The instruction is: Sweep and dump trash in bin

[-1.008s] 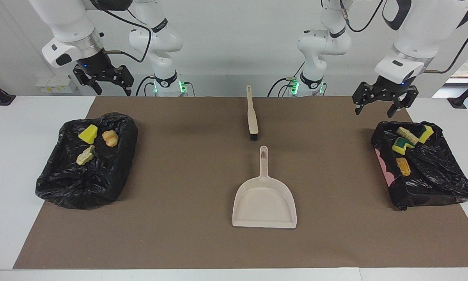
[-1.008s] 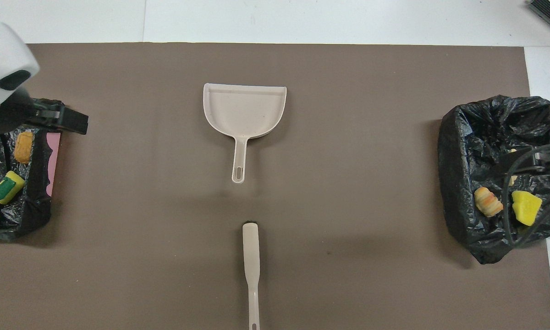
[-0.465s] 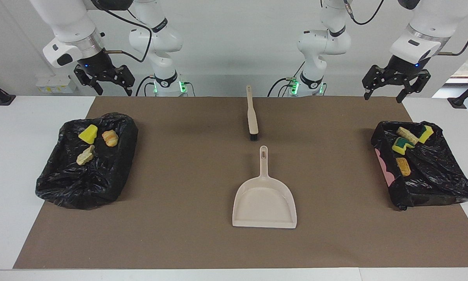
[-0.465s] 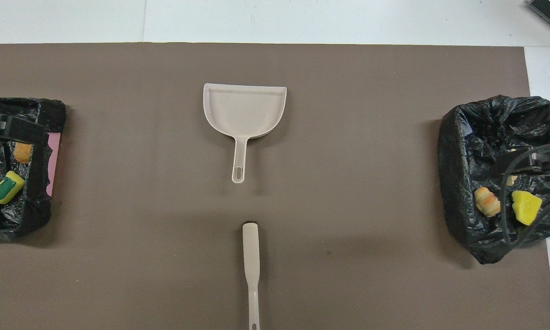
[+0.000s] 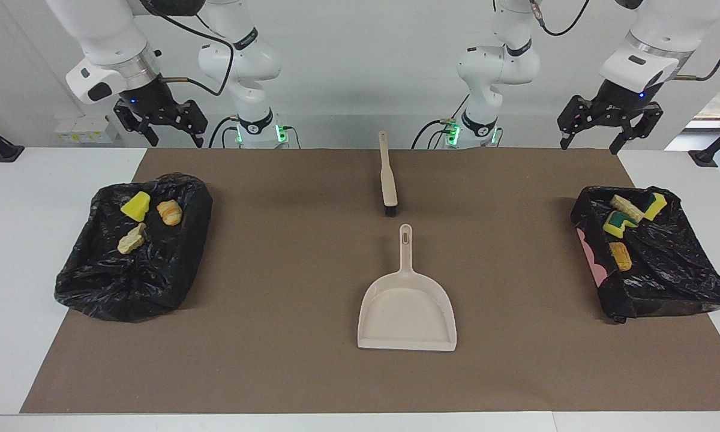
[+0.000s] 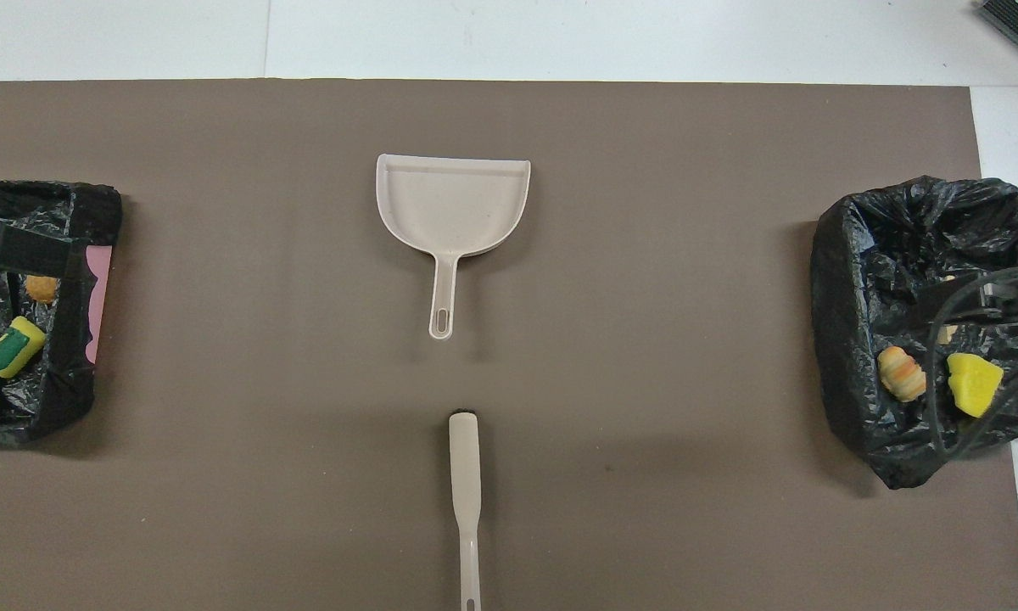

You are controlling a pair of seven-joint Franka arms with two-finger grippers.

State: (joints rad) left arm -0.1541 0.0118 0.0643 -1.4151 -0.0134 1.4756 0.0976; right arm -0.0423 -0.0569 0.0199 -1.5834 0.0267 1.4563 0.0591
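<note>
The trash lies in two black-bagged bins. The bin at the right arm's end holds a yellow piece, an orange-brown bit and a beige chunk. The bin at the left arm's end holds several pieces, among them a yellow-green one and an orange one. My left gripper is open and empty, raised near its bin. My right gripper is open and empty, raised near its bin.
A beige dustpan lies mid-table on the brown mat, its handle toward the robots. A beige brush lies nearer to the robots, in line with the handle. Both also show in the overhead view: the dustpan and the brush.
My left gripper has risen slightly and shifted a little. My right gripper has barely moved. Trash, dustpan and brush are unmoved.
</note>
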